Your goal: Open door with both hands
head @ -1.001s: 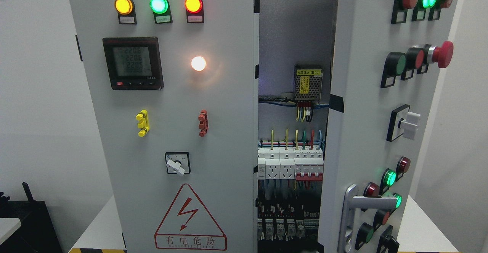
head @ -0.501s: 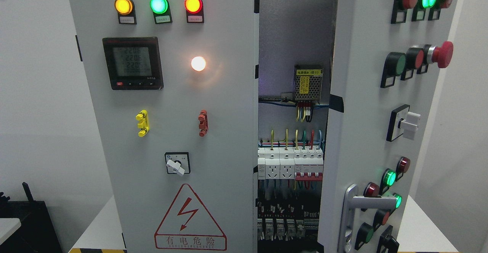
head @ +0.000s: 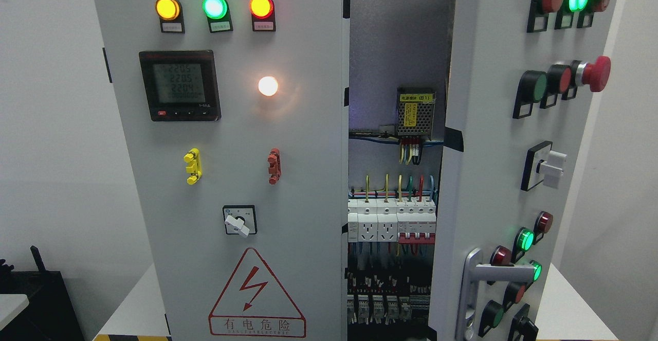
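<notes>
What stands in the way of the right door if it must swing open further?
Nothing visible does. The right door is already ajar, its handle free; neither hand is in view.

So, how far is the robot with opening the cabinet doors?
Done: the right door stands swung open, its handle free, and the wiring and breakers inside show through the gap. In hand: nothing that I can see, since neither robot hand is in the picture. Left: the left door with the warning triangle looks closed, so it seems yet to be opened.
</notes>
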